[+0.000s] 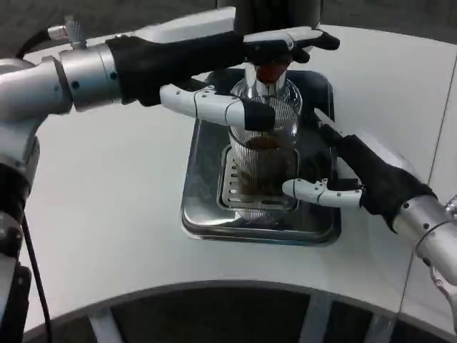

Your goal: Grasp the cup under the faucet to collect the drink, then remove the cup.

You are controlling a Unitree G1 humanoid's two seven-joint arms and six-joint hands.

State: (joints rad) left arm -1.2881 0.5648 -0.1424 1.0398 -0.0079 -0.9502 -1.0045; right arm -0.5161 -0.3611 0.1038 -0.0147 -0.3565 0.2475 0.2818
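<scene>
A clear ribbed cup (263, 161) with brown drink in it stands on the grate of a metal drip tray (203, 214), right under the faucet (270, 73) with its red tip. My right hand (357, 175) is open just to the right of the cup, its thumb toward the front near the base and its fingers toward the far side. My left hand (214, 61) reaches in from the left. Its fingers (285, 41) lie stretched over the top of the faucet lever, and its thumb (214, 106) sticks out in front of the cup's upper part.
The dark body of the dispenser (278, 11) rises behind the tray at the top edge. White table (107, 214) surrounds the tray, with its curved front edge near the bottom of the picture. A seam runs down the table at the far right.
</scene>
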